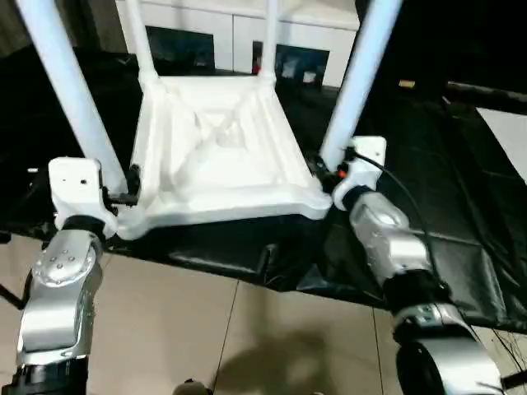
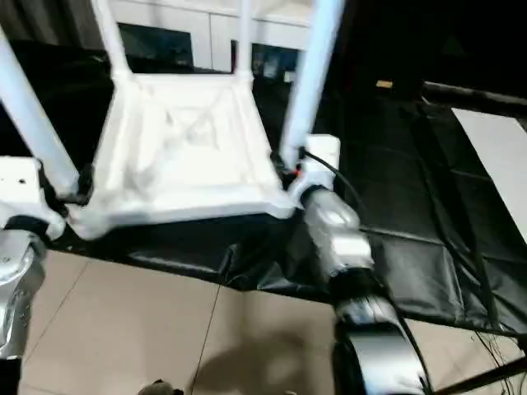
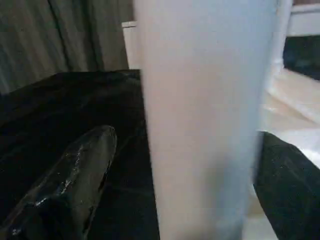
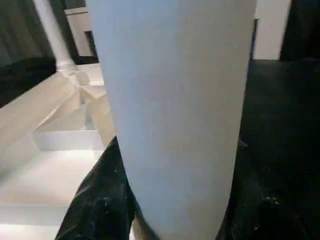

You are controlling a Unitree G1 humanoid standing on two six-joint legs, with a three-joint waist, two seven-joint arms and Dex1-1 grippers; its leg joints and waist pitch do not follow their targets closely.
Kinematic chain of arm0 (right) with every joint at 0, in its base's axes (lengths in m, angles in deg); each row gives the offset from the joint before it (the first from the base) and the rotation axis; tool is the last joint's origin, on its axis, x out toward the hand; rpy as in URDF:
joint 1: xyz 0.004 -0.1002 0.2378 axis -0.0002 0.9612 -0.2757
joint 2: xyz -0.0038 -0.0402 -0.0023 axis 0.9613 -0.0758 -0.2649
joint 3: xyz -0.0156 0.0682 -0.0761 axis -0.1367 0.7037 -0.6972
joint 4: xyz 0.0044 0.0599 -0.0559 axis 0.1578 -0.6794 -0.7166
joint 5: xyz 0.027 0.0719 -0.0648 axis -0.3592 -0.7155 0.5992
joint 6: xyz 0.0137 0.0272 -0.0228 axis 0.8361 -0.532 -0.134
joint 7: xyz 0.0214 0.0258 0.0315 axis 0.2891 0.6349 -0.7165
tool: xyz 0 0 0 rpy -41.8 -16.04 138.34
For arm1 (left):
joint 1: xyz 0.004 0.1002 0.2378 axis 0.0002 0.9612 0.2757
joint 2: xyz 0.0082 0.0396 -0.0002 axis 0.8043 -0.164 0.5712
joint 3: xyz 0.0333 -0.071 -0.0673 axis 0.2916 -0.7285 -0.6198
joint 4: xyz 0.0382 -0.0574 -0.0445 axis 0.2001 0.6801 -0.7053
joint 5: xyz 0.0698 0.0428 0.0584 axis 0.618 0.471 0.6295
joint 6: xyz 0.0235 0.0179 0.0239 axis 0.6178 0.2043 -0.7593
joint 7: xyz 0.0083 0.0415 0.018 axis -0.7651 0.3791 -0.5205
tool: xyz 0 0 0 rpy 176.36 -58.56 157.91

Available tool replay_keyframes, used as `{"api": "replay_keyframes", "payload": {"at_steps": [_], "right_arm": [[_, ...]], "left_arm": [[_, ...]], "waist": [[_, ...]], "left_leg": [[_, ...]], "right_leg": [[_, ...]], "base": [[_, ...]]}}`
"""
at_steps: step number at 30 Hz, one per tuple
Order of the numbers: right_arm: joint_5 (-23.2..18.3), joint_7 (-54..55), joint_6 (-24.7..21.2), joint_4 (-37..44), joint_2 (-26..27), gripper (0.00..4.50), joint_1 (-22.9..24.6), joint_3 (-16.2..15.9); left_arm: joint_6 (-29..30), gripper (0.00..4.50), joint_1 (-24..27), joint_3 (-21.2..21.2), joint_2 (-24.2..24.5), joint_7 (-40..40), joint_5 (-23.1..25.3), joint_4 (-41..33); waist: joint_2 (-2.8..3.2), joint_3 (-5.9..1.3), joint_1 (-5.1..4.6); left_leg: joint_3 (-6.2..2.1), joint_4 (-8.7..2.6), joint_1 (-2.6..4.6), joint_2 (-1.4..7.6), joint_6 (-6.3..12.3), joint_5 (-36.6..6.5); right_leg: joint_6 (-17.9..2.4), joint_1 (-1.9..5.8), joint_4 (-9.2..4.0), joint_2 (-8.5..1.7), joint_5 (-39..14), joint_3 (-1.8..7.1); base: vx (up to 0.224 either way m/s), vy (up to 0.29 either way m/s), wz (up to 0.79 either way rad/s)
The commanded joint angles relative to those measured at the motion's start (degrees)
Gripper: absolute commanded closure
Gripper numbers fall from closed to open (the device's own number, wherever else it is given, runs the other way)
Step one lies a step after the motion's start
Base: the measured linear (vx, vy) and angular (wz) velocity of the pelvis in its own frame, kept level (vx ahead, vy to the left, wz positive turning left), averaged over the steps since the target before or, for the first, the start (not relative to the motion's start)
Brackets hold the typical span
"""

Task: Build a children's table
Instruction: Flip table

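Roughly centred on the black-draped counter [image 1: 461, 247] sits the children's table [image 1: 218, 152], upside down, ribbed underside up, w/ four white legs rising from its corner sockets.

At 9 o'clock, near-left leg [image 1: 70, 90] slants up & out from the near-left socket. Left gripper [image 3: 175, 165] is at its base: in the left wrist view the leg fills the gap betw. two black fingers [image 3: 70, 185], the right one up against it, the left one standing clear, so jaws are wide apart around the leg, not clamped. Left arm's white wrist block [image 1: 78, 185] is just beside the top's near-left corner.

At 11 o'clock, far-left leg [image 1: 140, 41] stands upright in the far-left socket. At 12 to 1 o'clock, far-right leg [image 1: 269, 33] likewise, thin & upright. Behind both, at 12 o'clock, a white cabinet [image 1: 239, 29] w/ dark glass doors.

At 3 o'clock, near-right leg [image 1: 358, 78] leans up & to the right from the near-right socket. Right gripper [image 4: 175, 210] is at its foot; in the right wrist view one black finger [image 4: 97, 200] lies against the leg's side, jaws partly closed around the tube. Can't tell if the grip is firm. Right silver forearm [image 1: 387, 234] runs down toward 5 o'clock, a black cable looping off its wrist.

Tiled floor [image 1: 206, 329] at 6 o'clock, below the counter's edge.
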Motion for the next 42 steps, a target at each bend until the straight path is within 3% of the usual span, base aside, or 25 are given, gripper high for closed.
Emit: {"api": "replay_keyframes", "payload": {"at_steps": [1,5,6,8,12,15,17,18,19,20,21,24,27,31,36,37,42], "right_arm": [[-1.16,2.00,-3.14,4.49,-1.30,2.62,3.16,2.40],[-1.09,3.10,-5.88,11.75,-1.82,2.64,7.53,2.45],[-0.45,4.17,-6.90,14.56,-1.88,2.64,9.06,2.37],[-0.10,5.09,-7.30,16.29,-1.76,2.64,9.91,2.46],[1.80,8.50,-8.37,20.97,-1.12,2.65,12.03,2.18],[3.89,10.40,-9.65,24.87,-0.57,2.66,13.75,0.66],[5.23,11.80,-10.56,27.01,-0.34,2.67,14.71,-0.41],[6.69,13.58,-11.38,28.73,-0.05,2.67,15.50,-1.40],[6.69,13.58,-11.38,28.73,-0.05,2.68,15.50,-1.40],[7.45,14.53,-11.57,29.69,0.24,2.68,15.97,-1.92],[8.21,14.88,-11.57,30.33,0.19,2.69,16.32,-2.48],[9.27,15.44,-11.84,31.57,0.13,2.69,17.03,-3.16],[9.81,15.93,-12.10,32.50,0.03,2.70,17.34,-3.13],[9.30,16.14,-12.43,33.02,-0.28,2.70,17.19,-2.80],[8.48,14.94,-11.71,33.47,0.24,2.70,16.92,-3.63],[6.98,13.46,-10.72,33.78,0.70,2.14,16.81,-3.70],[4.32,11.04,-8.91,34.61,1.16,1.81,16.62,-3.28]], "left_arm": [[1.29,0.39,-1.76,0.64,-0.76,0.20,-0.95,-1.13],[2.76,0.78,-3.11,1.34,-1.64,0.27,-1.36,-1.00],[3.46,0.83,-3.32,1.94,-2.28,0.41,-1.47,-1.56],[3.79,0.95,-3.48,2.31,-2.75,0.70,-1.43,-1.86],[4.09,1.23,-4.63,3.85,-4.13,0.81,-1.21,-1.41],[3.18,1.53,-7.31,5.11,-4.62,-0.03,-0.89,1.51],[1.97,1.64,-9.98,6.01,-4.88,-0.62,-0.59,4.32],[0.35,1.70,-13.55,7.24,-5.27,-1.75,-0.24,8.27],[0.35,1.84,-13.55,7.24,-5.27,-1.75,-0.24,8.27],[-0.58,2.00,-16.01,8.18,-5.57,-2.89,-0.17,11.07],[-1.30,2.08,-17.70,8.73,-5.73,-3.21,0.18,13.18],[-3.08,2.25,-21.41,9.55,-5.99,-3.39,0.98,18.32],[-4.52,2.51,-23.62,9.69,-6.02,-3.42,1.47,22.02],[-7.66,2.68,-25.11,8.84,-5.57,-3.39,2.20,27.31],[-9.68,2.70,-25.11,8.06,-4.95,-3.94,2.21,29.37],[-10.00,2.70,-24.80,7.86,-4.65,-4.15,2.06,29.23],[-10.92,2.70,-23.39,7.12,-4.37,-4.96,1.22,27.71]], "waist": [[1.79,-3.65,-0.55],[1.61,-3.67,-0.46],[2.02,-3.66,-0.50],[1.85,-3.68,-0.57],[1.85,-3.51,-0.61],[1.72,-3.36,-0.60],[1.60,-3.42,-0.50],[1.83,-3.38,-0.39],[1.80,-3.36,-0.36],[1.69,-3.47,-0.36],[1.80,-3.60,-0.28],[1.84,-3.81,-0.20],[2.12,-3.99,-0.58],[2.40,-4.17,-0.76],[2.18,-4.01,-0.70],[2.28,-3.99,-0.74],[2.25,-4.02,-0.88]], "left_leg": [[0.52,-4.77,1.19,0.01,-1.70,-13.25],[0.54,-4.74,1.37,0.07,-1.64,-12.77],[0.39,-4.84,1.21,0.09,-1.83,-12.57],[0.48,-4.77,1.23,0.03,-1.90,-12.82],[0.44,-4.88,1.21,-0.06,-2.25,-13.82],[0.60,-4.81,1.40,-0.23,-2.11,-14.37],[0.55,-4.88,1.27,-0.23,-2.13,-13.42],[0.63,-4.79,1.59,-0.34,-2.24,-13.11],[0.78,-4.68,1.77,-0.47,-2.20,-13.35],[0.60,-4.76,1.76,-0.35,-2.41,-13.23],[0.46,-4.85,1.24,-0.40,-2.56,-11.14],[0.43,-4.78,1.10,-0.52,-2.64,-9.91],[0.24,-4.61,0.84,-0.80,-2.11,-7.70],[0.26,-4.41,0.69,-0.92,-0.83,-5.83],[0.36,-4.57,0.82,-0.71,-0.42,-7.38],[0.37,-4.61,0.83,-0.64,-0.31,-7.74],[0.34,-4.58,0.74,-0.55,0.39,-7.05]], "right_leg": [[-7.46,2.42,-4.71,-3.48,-6.23,2.46],[-6.94,2.31,-4.75,-3.35,-5.35,2.53],[-7.05,2.46,-4.59,-3.38,-5.17,2.50],[-7.03,2.40,-4.74,-3.32,-5.27,2.48],[-6.03,2.35,-5.06,-3.32,-8.18,2.53],[-4.66,1.96,-5.58,-3.27,-11.25,2.69],[-4.20,2.10,-5.57,-3.34,-11.21,2.70],[-3.67,1.71,-5.78,-3.20,-11.44,2.77],[-3.41,1.53,-5.98,-3.11,-11.70,2.83],[-3.49,1.75,-5.70,-3.24,-11.34,2.83],[-3.52,2.18,-5.38,-3.31,-8.69,2.85],[-4.01,2.60,-4.98,-3.36,-4.46,2.86],[-5.08,3.14,-4.52,-3.31,1.41,2.79],[-6.71,3.64,-4.16,-3.46,4.91,2.74],[-7.20,3.58,-4.51,-3.66,1.04,2.77],[-7.40,3.51,-4.55,-3.71,-0.02,2.76],[-8.04,3.55,-4.44,-3.78,0.64,2.76]], "base": [[0.000,0.000,0.00],[0.000,0.000,0.00],[0.000,0.000,0.00],[0.000,0.000,0.00],[0.000,0.000,0.00],[0.000,0.000,0.00],[0.000,0.000,0.00],[0.000,0.000,0.00],[0.000,0.000,0.00],[0.000,0.000,0.00],[0.000,0.000,0.00],[0.000,0.000,0.00],[0.000,0.000,0.00],[0.000,0.000,0.00],[0.000,0.000,0.00],[0.000,0.000,0.00],[0.000,0.000,0.00]]}}
